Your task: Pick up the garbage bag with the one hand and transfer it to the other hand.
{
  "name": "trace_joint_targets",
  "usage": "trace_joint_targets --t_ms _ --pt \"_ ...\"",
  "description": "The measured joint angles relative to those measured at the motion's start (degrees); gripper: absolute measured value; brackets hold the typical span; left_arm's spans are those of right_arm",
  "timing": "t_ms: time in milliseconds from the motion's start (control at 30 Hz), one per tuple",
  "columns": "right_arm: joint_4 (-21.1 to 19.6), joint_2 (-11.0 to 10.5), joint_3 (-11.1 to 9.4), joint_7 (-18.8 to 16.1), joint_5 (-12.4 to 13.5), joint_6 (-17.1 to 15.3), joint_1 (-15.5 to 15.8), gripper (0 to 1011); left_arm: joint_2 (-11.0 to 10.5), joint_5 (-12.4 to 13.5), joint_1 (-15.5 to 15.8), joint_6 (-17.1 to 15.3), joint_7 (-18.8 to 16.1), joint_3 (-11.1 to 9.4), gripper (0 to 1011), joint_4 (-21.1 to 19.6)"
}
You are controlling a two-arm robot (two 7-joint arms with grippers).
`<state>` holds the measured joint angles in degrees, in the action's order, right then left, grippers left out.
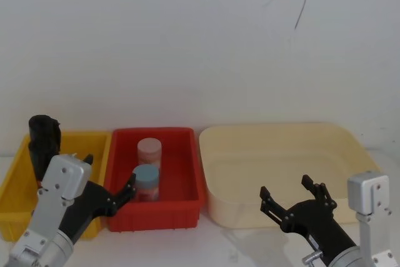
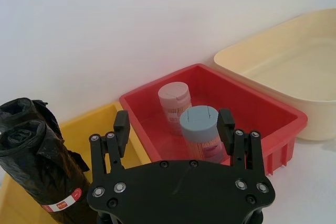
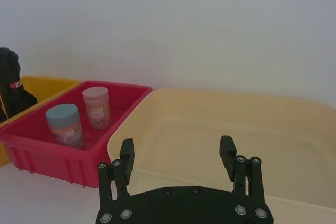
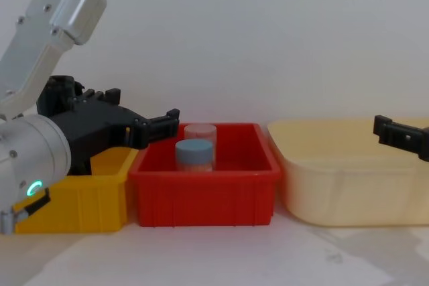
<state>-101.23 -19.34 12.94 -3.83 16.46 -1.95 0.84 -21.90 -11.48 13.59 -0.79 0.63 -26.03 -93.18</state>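
The garbage bag (image 2: 50,174) is a black roll with a red-and-white label, standing upright in the yellow bin (image 2: 102,121). A second black roll (image 2: 21,109) stands just behind it. In the head view the two read as one dark shape (image 1: 42,137) at the bin's far left corner. The right wrist view shows the labelled roll (image 3: 9,77) far off. My left gripper (image 1: 109,176) (image 2: 174,124) hovers open and empty over the seam between the yellow and red bins, to the right of the rolls. My right gripper (image 1: 289,193) (image 3: 177,152) is open and empty above the cream tub's near edge.
The red bin (image 1: 187,204) holds a blue-lidded jar (image 1: 147,182) and a pink-lidded jar (image 1: 149,153). A large cream tub (image 1: 350,154) stands to its right. The three containers sit side by side against a white wall. Bare white table lies in front.
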Motion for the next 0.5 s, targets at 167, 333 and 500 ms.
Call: trace_joint_targets --t_ms 167,333,500 --pt "0.0 0.0 0.0 0.0 0.0 0.0 0.0 1000 0.0 0.0 0.0 0.0 0.0 0.0 1001 0.0" --pt "0.0 0.0 0.0 0.0 0.0 0.0 0.0 1000 0.0 0.0 0.0 0.0 0.0 0.0 1001 0.0" --pt "0.0 0.0 0.0 0.0 0.0 0.0 0.0 1000 0.0 0.0 0.0 0.0 0.0 0.0 1001 0.0"
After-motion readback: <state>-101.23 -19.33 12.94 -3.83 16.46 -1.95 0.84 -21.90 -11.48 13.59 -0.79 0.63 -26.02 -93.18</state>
